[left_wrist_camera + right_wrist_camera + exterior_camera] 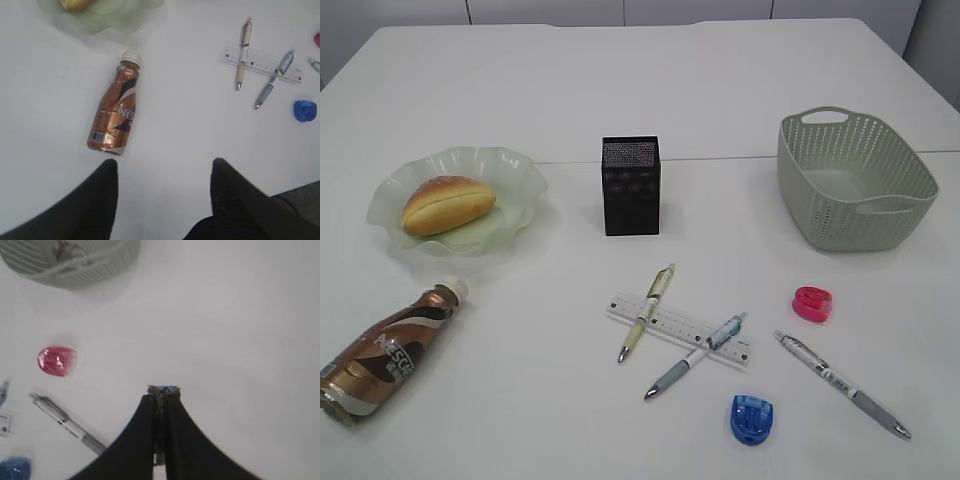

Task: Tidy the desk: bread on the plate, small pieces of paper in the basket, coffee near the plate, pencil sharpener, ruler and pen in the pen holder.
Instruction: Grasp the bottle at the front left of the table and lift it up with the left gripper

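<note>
- Left end effector (162,172), fingers apart, hovered empty; the brown white-capped coffee bottle (116,107) lay just ahead-left on the white surface (180,130).
- Right end effector (161,392) was closed on a small scrap of paper.
- Judged step: carrying the scrap to the basket; next, release it inside.

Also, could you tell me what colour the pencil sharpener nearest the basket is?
The sharpener is translucent pink-red, clearest in the exterior view.

A white tabletop (620,90) with rounded far corners fills nearly the whole exterior view. A thin seam (720,158) runs across it from side to side. Beyond the far edge stands a pale grey wall (550,10) divided by vertical joints into panels. Lighting is even and diffuse, with only faint, soft shadows on the surface.
</note>
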